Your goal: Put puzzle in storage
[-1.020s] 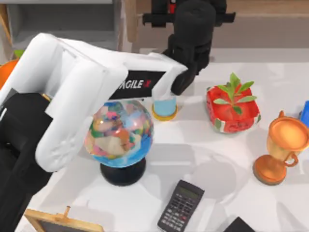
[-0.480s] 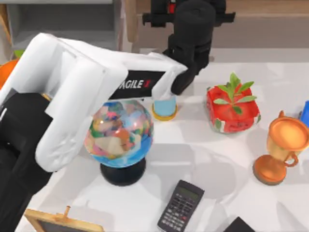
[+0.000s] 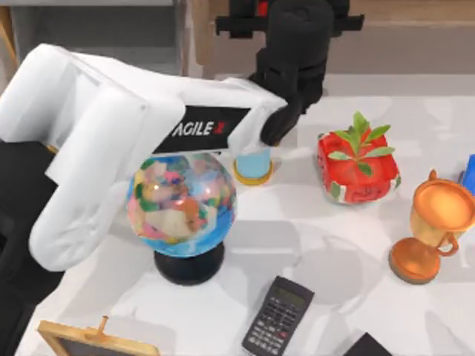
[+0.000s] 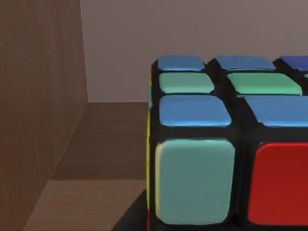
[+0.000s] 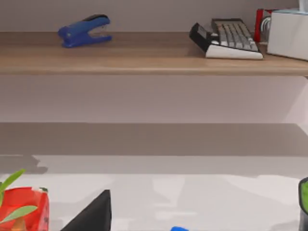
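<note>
Reaching over the white worktop [image 3: 312,222], the left pincer [image 3: 286,111] seems to grip the black-framed, colour-tiled puzzle cube [image 4: 226,144], level with the brown wooden storage compartment [image 4: 43,106] directly ahead.

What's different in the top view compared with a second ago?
The left arm has shifted slightly toward the table's left and far side, its black wrist reaching further toward the wooden storage. The left wrist view shows the puzzle close up inside a wooden compartment. The globe, calculator, trophy and red planter stayed put.
</note>
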### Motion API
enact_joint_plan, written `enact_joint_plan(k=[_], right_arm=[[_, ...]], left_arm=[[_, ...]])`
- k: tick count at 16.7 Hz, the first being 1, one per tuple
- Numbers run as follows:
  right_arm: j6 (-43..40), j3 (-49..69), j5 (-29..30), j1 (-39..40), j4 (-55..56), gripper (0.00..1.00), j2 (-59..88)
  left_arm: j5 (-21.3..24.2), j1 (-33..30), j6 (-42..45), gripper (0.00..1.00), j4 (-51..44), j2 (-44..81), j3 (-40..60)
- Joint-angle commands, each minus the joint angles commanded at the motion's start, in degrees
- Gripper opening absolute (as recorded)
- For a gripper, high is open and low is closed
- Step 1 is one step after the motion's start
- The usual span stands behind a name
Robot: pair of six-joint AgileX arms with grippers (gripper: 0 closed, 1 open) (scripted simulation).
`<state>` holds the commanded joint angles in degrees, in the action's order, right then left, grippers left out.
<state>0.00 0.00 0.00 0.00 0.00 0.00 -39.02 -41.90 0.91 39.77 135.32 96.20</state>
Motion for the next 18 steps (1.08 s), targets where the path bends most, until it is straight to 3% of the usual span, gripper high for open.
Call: enact_joint_plan(k=[5, 8, 13, 18], right_arm=[[0.0, 0.0, 0.0, 0.0, 0.0, 1.0, 0.0], [0.0, 0.0, 0.0, 0.0, 0.0, 1.0, 0.0], [0.0, 0.0, 0.0, 0.0, 0.0, 1.0, 0.0], [0.0, 0.0, 0.0, 0.0, 0.0, 1.0, 0.0]], left_arm=[[-0.08, 0.2, 0.08, 0.0, -0.02, 0.03, 0.03], [2.17, -0.32, -0.87, 0.0, -2.99, -1.47, 0.4], [13.11, -2.41, -4.46, 0.0, -19.81, -6.86, 2.39], [27.31, -2.16, -6.49, 0.0, -50.23, -12.23, 7.12]])
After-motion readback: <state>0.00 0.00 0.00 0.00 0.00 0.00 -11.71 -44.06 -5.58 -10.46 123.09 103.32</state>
